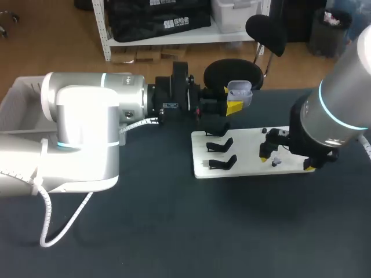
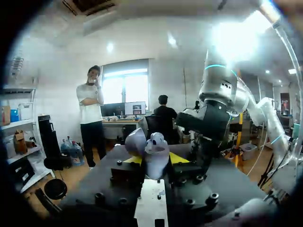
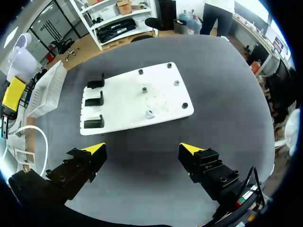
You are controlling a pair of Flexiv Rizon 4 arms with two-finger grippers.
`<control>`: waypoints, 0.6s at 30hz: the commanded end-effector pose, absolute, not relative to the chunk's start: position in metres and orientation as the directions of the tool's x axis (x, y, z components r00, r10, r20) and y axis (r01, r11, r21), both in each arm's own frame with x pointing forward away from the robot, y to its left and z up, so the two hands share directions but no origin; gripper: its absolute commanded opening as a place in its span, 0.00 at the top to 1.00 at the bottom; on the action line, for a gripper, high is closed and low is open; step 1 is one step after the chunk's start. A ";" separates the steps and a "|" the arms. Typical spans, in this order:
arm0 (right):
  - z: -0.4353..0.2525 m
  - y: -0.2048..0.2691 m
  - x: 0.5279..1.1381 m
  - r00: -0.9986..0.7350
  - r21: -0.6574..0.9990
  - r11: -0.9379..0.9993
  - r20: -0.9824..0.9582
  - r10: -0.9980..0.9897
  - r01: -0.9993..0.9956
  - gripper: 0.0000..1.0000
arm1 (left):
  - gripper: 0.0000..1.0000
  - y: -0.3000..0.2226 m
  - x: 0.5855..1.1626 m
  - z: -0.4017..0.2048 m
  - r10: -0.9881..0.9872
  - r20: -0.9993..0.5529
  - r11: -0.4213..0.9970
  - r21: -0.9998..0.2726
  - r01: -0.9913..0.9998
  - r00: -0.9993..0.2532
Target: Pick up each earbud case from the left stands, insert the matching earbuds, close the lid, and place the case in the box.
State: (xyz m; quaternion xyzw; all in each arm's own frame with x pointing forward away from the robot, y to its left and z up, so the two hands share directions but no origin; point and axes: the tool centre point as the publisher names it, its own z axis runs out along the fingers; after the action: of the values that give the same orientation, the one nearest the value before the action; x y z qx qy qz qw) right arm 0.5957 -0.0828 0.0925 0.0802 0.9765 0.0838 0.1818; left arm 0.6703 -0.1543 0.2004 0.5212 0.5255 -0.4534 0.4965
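Observation:
My left gripper [image 1: 233,106] is shut on a pale earbud case [image 1: 240,91] with its lid open, held in the air behind the white board [image 1: 249,168]. In the left wrist view the case [image 2: 152,152] sits between the yellow tips of the left gripper [image 2: 150,161]. Three black stands [image 1: 221,146] on the board's left side carry nothing. My right gripper [image 1: 287,162] hangs open over the board's right part. In the right wrist view a small white earbud [image 3: 149,114] lies on the board [image 3: 118,111], ahead of the open right gripper [image 3: 143,149].
A white basket [image 1: 17,98] stands at the table's far left, also seen as the basket [image 3: 45,92] beside the board. Small dark pegs [image 3: 144,89] stick up from the board's right half. The table is covered in dark cloth [image 1: 174,231].

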 end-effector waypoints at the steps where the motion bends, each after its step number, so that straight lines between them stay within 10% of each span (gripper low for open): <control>1: 0.067 -0.078 0.617 -0.924 0.192 0.973 -0.334 0.187 0.128 0.00 | 1.00 -0.154 0.669 0.199 0.091 -0.995 0.050 0.045 0.998 0.040; 14: 0.037 -0.075 0.645 -0.954 0.158 0.984 -0.272 0.125 0.084 0.00 | 1.00 -0.154 0.669 0.199 0.091 -0.995 0.050 0.045 0.998 0.040; 18: 0.037 -0.080 0.652 -0.955 0.157 0.984 -0.269 0.127 0.087 0.16 | 1.00 -0.154 0.669 0.199 0.091 -0.995 0.050 0.045 0.998 0.040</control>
State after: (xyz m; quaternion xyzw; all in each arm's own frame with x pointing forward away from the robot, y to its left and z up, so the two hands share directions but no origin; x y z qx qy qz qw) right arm 0.6465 -0.0788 0.0386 0.0537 0.9855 0.0718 0.1440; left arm 0.6703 -0.1543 0.2004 0.5212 0.5255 -0.4535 0.4965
